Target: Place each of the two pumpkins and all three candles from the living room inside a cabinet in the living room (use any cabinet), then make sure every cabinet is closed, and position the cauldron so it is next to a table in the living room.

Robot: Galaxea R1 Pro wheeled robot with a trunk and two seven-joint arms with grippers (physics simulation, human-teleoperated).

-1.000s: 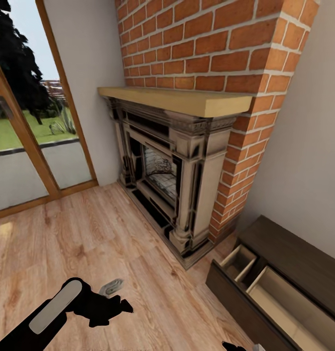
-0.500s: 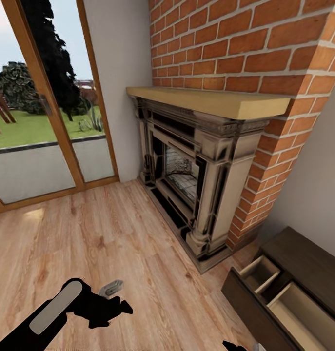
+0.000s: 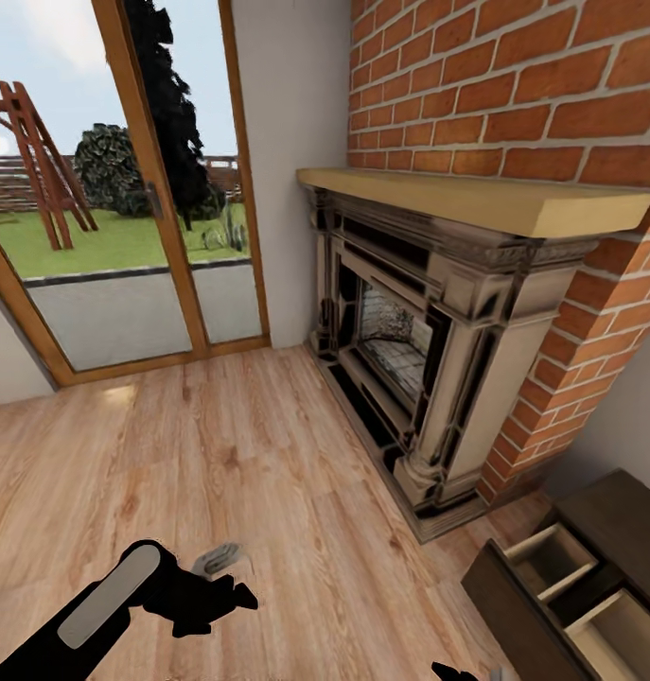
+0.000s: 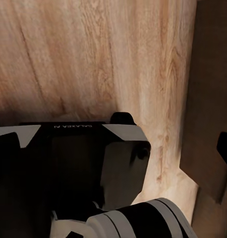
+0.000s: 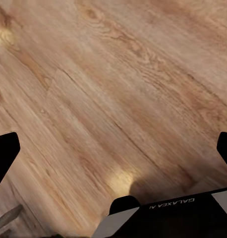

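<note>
Head view: the left claw hangs low over the wood floor, whether clenched I cannot tell; the right claw's tips are spread, empty. The cabinet sits right, drawers open. Judged risk: turning could clip the fireplace.

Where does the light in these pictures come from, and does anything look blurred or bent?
Head view: daylight enters through the glass door and leaves a pale patch on the wooden floor; straight lines such as the fireplace lean outward, a wide-lens bend. Right wrist view: a small bright spot on the planks beside a soft shadow. Left wrist view: the floor looks soft, with a dark shaded band at one side.
</note>
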